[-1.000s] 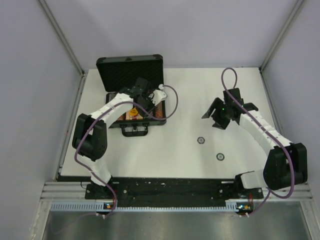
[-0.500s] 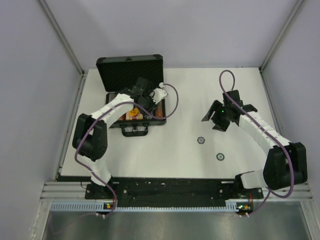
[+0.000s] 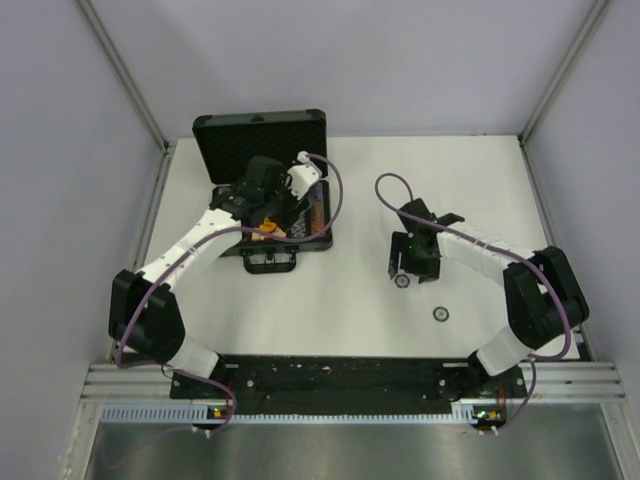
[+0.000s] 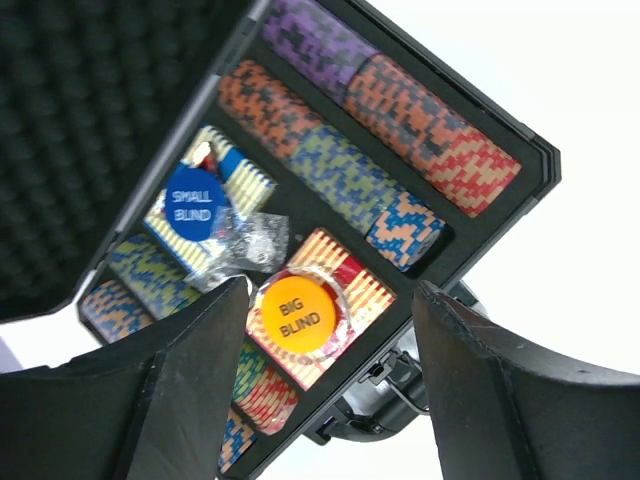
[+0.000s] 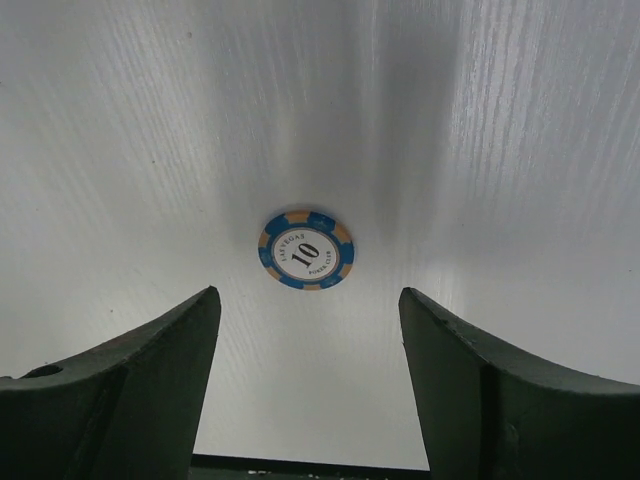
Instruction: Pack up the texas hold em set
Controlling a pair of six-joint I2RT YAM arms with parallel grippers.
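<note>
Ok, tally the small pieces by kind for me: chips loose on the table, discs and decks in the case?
Loose chips: 2
Discs in the case: 2, a blue disc and an orange disc
Decks in the case: 2, a blue deck and a red deck
Total: 6

Left arm [image 3: 185, 257] and right arm [image 3: 478, 244]: white segmented links, bulky black joints; purple cables [image 3: 331, 190] loop alongside; end effector fingers [image 5: 130, 390] dark, wedge-shaped.
</note>
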